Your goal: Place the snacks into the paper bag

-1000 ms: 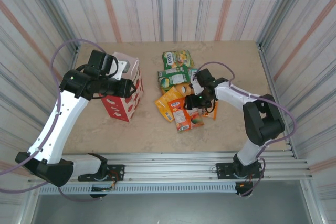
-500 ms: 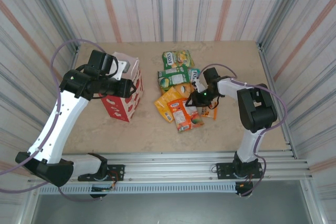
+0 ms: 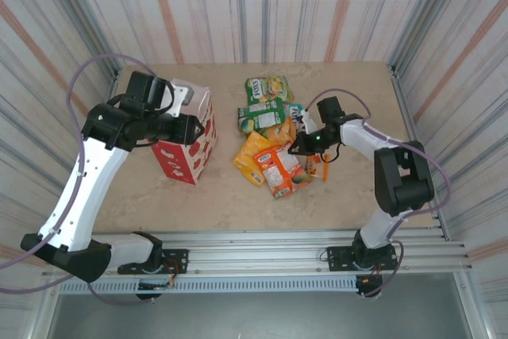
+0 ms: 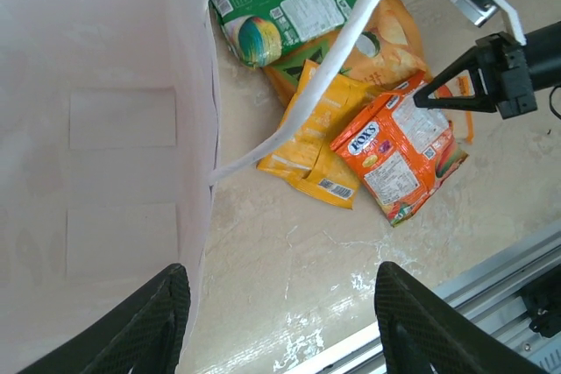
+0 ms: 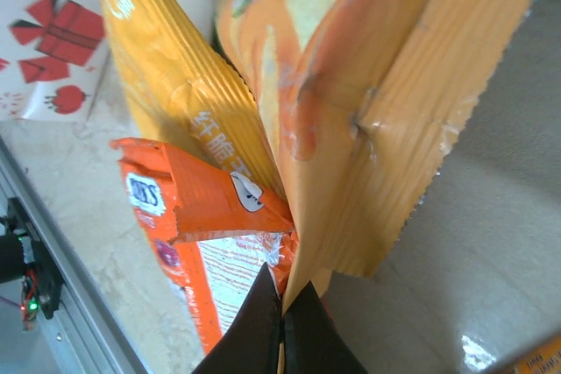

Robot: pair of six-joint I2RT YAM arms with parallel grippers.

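Right gripper [image 3: 304, 143] clamped on an orange FOX'S packet's [image 3: 282, 168] thin edge at the table's [image 3: 349, 196] middle may drop it before the paper bag [image 3: 186, 148] near the left edge, whose wall the left gripper [image 4: 285, 326] straddles with jaws apart

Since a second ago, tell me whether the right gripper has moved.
Yes. The right gripper has risen a little and shifted slightly toward the far edge of the table.

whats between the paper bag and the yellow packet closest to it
In the top view, bare tabletop separates the paper bag from the yellow packet. In the left wrist view, the bag's thin white handle hangs across that gap.
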